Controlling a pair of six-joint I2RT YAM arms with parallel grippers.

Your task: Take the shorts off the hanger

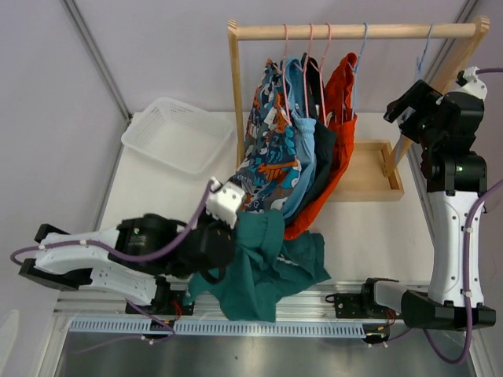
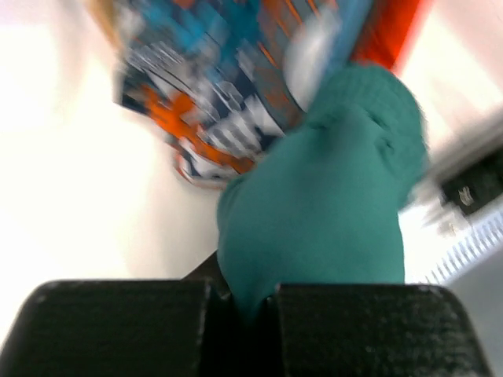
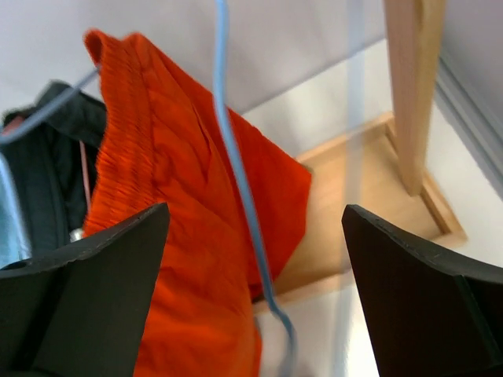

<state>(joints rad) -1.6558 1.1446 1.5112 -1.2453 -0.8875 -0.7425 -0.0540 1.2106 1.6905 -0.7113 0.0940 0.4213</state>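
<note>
White tabletop (image 1: 369, 236): left gripper (image 2: 242, 302) clamped on the dark teal-green fabric shorts (image 1: 263, 267), off the wooden rack (image 1: 354, 31) and held up over the near edge, right gripper (image 3: 255, 236) wide open, empty, beside a bare blue wire hanger (image 1: 424, 47); orange-red shorts (image 1: 339, 102), near-black navy shorts (image 1: 322, 149), light blue shorts (image 1: 302, 149) and cartoon-print shorts (image 1: 267, 149) still hung, so roughly one of five done.

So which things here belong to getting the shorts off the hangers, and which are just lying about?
Job: teal shorts in the shut left gripper; printed pair, light blue pair, navy pair, orange-red pair hanging; open right gripper; blue hanger.
Lying about: white basket; wooden tray.
</note>
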